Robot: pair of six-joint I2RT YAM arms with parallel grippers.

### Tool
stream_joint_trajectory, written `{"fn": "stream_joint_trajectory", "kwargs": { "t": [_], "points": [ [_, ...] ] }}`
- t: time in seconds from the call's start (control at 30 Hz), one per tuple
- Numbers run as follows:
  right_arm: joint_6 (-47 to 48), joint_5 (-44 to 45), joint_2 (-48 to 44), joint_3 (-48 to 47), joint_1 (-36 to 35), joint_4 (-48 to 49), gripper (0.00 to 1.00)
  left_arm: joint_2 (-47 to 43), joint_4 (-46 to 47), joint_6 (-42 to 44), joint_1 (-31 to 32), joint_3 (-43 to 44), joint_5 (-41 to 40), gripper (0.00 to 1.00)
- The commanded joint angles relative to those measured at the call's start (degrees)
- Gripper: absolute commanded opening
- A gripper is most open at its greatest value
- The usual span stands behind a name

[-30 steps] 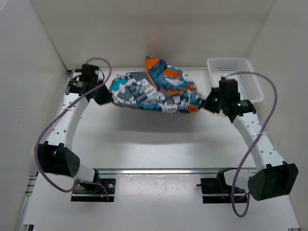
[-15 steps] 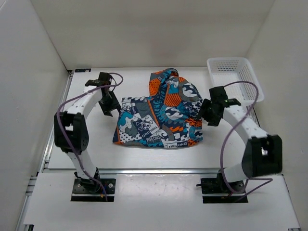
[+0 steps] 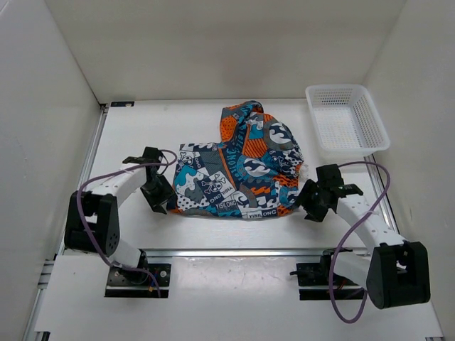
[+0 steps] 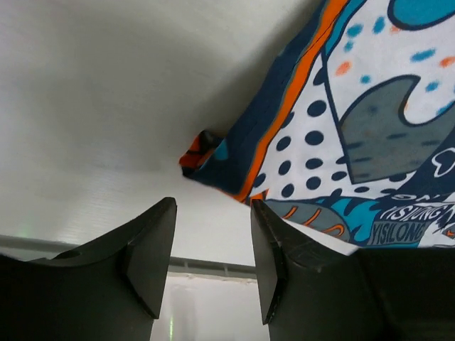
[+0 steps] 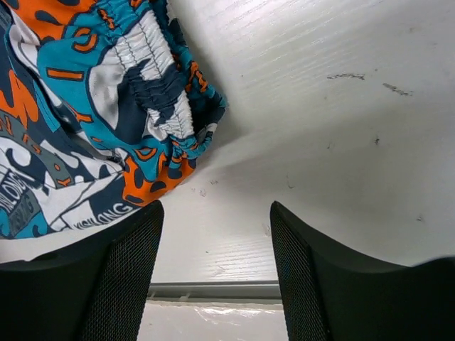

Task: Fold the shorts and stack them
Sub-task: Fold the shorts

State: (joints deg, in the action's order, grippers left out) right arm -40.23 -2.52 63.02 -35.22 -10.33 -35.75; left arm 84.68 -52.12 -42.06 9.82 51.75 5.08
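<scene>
Two tools stand released, jaws apart and holding nothing. The left tool [image 3: 158, 195] sits just off the lower left corner of the shorts [image 3: 238, 174], and the right tool [image 3: 313, 202] just off their lower right, by the elastic waistband. These shorts lie spread mid-frame on the white surface [image 3: 142, 135]. A white mesh basket [image 3: 347, 122] sits at upper right.

Your views are bright and evenly lit; soft shadow lies just beyond the left fingers [image 4: 146, 259], themselves slightly blurred.
</scene>
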Motion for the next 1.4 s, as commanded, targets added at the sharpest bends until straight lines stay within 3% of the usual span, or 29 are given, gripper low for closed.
{"fn": "stream_joint_trajectory", "kwargs": {
  "t": [0.0,0.13,0.37,0.43,0.47,0.5,0.6,0.73,0.97,1.2,1.37],
  "points": [
    [-2.8,-4.0,1.0,1.2,1.0,7.5,0.67,0.9,6.1,-1.4,0.4,0.0,3.2,0.58],
    [-4.2,-5.6,3.7,2.4,1.0,12.8,0.67,5.9,8.0,-1.4,0.4,1.3,1.3,0.56],
    [-4.2,-4.1,12.5,1.7,1.5,18.3,0.56,13.1,10.5,-0.9,0.4,3.4,1.2,0.39],
    [-4.2,-4.1,14.0,0.3,1.5,19.1,0.39,13.7,10.5,-0.9,0.4,4.1,0.6,0.29],
    [-4.2,-3.5,15.1,0.3,1.5,19.7,0.32,13.7,10.5,-0.4,0.4,5.0,0.6,0.12],
    [-3.5,-2.9,15.1,-0.7,1.5,19.7,0.16,14.4,10.5,-0.4,0.4,5.6,0.6,0.1],
    [-2.1,-1.2,15.7,-6.7,1.5,16.0,0.0,14.4,8.7,0.8,0.4,10.0,1.4,0.1],
    [1.5,1.5,13.6,-20.5,1.5,8.8,0.0,8.8,1.8,1.3,-0.8,21.6,-0.6,0.1],
    [9.5,-1.8,12.9,-50.4,1.5,-5.9,0.0,2.2,-9.6,2.8,-5.9,55.1,-0.6,0.1],
    [15.9,-10.9,2.0,-61.1,1.5,-12.1,0.0,-9.3,-12.3,2.8,-11.5,70.4,3.3,0.1],
    [21.3,-18.9,-6.1,-65.9,1.5,-17.3,0.0,-14.2,-15.5,2.8,-12.2,81.5,-1.7,0.1]
  ]
}}
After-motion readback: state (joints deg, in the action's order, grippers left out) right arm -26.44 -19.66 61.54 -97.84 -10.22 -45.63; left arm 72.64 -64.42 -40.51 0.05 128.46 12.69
